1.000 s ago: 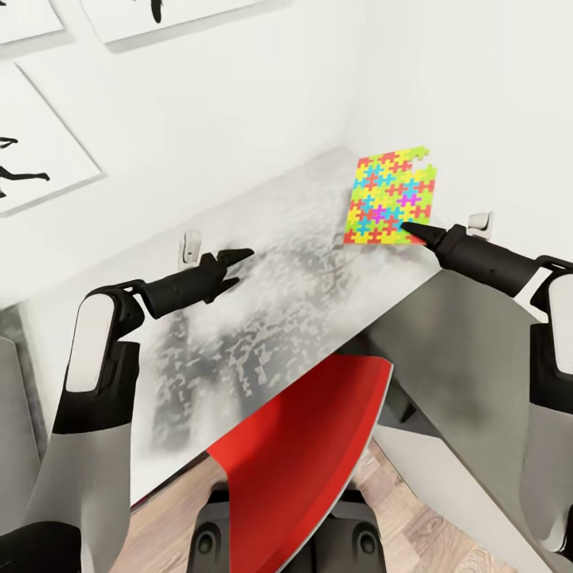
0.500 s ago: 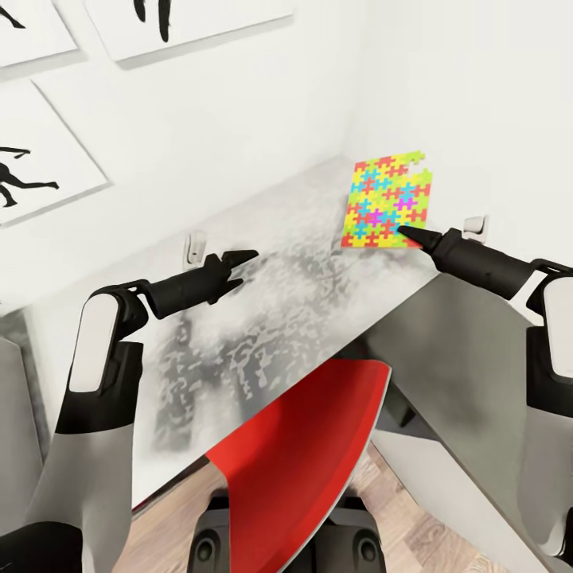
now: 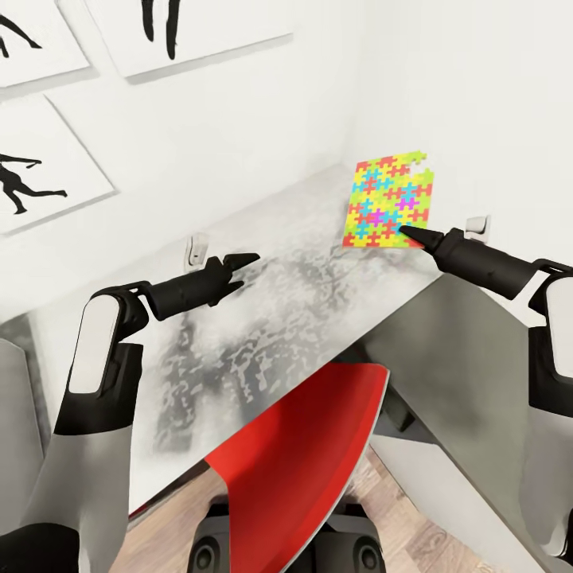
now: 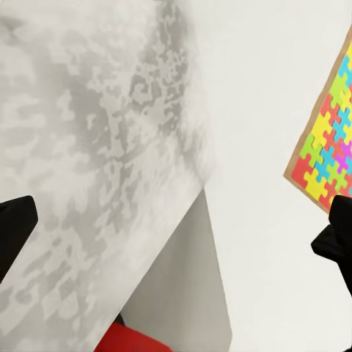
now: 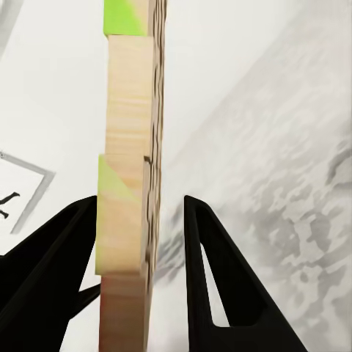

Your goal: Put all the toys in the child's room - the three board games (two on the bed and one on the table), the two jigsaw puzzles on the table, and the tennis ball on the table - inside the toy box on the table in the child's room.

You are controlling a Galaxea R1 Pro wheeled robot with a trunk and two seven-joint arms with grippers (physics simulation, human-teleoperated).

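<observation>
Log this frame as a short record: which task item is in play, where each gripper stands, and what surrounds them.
item in play: jigsaw puzzle, lifted on edge above the table
right gripper: at the puzzle's lower edge; right wrist view shows its edge between the fingers, with a gap on one side
left gripper: open, empty, over the table
below: red chair
wall: black figure prints

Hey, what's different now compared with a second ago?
The camera shifted, so the wall pictures slid down in view. The jigsaw puzzle stays pinched by its edge in the right gripper, held above the table. The left gripper stays open and empty.
</observation>
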